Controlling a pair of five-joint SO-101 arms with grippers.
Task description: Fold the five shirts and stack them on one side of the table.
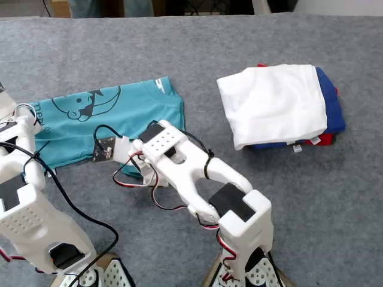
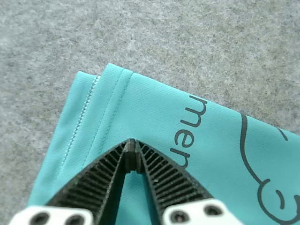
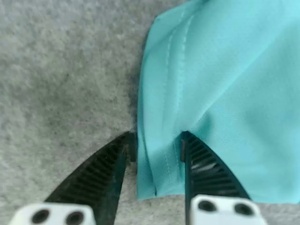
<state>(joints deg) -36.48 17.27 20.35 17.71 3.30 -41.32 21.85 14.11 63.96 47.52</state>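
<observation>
Cloth fills the left wrist view: the left gripper point(image 2: 132, 157) hangs over the shirt point(image 2: 140, 108) near a hemmed corner, jaws pressed together; whether they nip fabric I cannot tell. Dark lettering point(image 2: 185, 129) and a line drawing point(image 2: 262, 164) cross the shirt beside it.

Right wrist view: the right gripper point(image 3: 157, 140) straddles another hem of the shirt, jaws spread either side of the edge, likely set to pinch it for a fold.

High view: the shirt lies flat on the table point(image 1: 335, 215). The stack point(image 1: 281, 107), white over blue and red, sits well apart from it, its small tags point(image 1: 297, 147) too small to read.
</observation>
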